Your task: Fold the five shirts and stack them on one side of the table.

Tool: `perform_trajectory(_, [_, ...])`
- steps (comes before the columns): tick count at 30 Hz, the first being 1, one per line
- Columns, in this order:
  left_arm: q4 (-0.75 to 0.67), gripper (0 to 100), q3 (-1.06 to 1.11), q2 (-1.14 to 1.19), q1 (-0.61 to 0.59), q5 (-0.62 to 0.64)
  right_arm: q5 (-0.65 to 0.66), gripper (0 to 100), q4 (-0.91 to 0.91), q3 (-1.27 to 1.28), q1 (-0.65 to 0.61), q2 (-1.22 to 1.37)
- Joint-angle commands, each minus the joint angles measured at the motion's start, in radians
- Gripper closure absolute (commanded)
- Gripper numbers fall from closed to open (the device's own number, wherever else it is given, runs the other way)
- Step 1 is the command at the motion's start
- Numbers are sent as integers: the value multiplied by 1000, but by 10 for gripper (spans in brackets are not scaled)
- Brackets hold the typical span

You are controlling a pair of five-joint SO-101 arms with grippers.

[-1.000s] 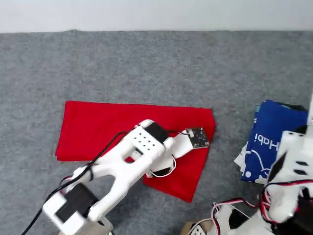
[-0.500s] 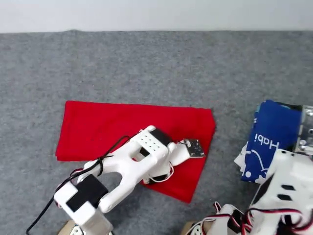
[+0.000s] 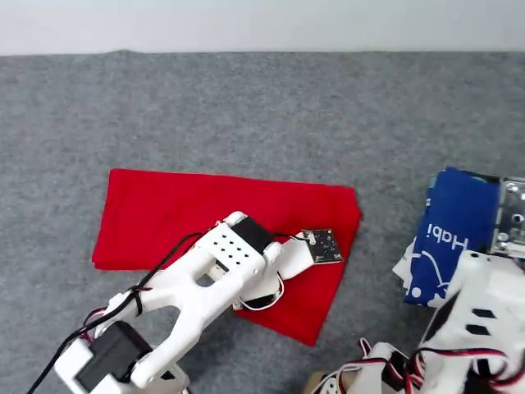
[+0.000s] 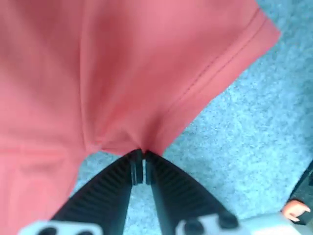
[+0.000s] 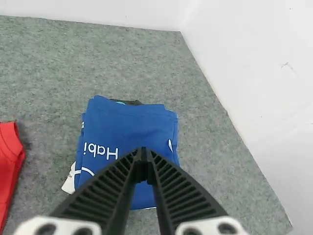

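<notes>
Grey, felt-like fabric covers the tabletop [image 3: 246,107]. From above, a red shirt [image 3: 156,213] lies on it left of centre as a flat, partly folded oblong. A folded blue shirt [image 3: 455,230] with white print sits at the right edge, with other cloth edges peeking out beneath it. A white plastic arm [image 3: 205,283] stretches low across the red cloth from the near-left corner. From the left wrist, the left hand [image 4: 140,159] has its ribbed black fingers pinched together on a puckered fold of the red shirt by its stitched hem. From the right wrist, the right hand [image 5: 142,159] hangs closed and empty above the blue shirt, near a smooth white wall [image 5: 254,73].
</notes>
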Motion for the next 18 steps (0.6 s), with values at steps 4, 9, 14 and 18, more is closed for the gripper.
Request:
perform_trajectory(4, [31, 986, 2, -46, 8, -20, 9, 988, 39, 2, 10, 2])
perform_trajectory(9, [89, 974, -1, -54, 8, -25, 9, 988, 39, 2, 10, 4])
perform_trajectory(14, [123, 912, -4, -55, 8, -25, 9, 988, 39, 2, 12, 5])
perform_trajectory(18, [141, 909, -4, -55, 8, -25, 9, 988, 39, 2, 13, 5])
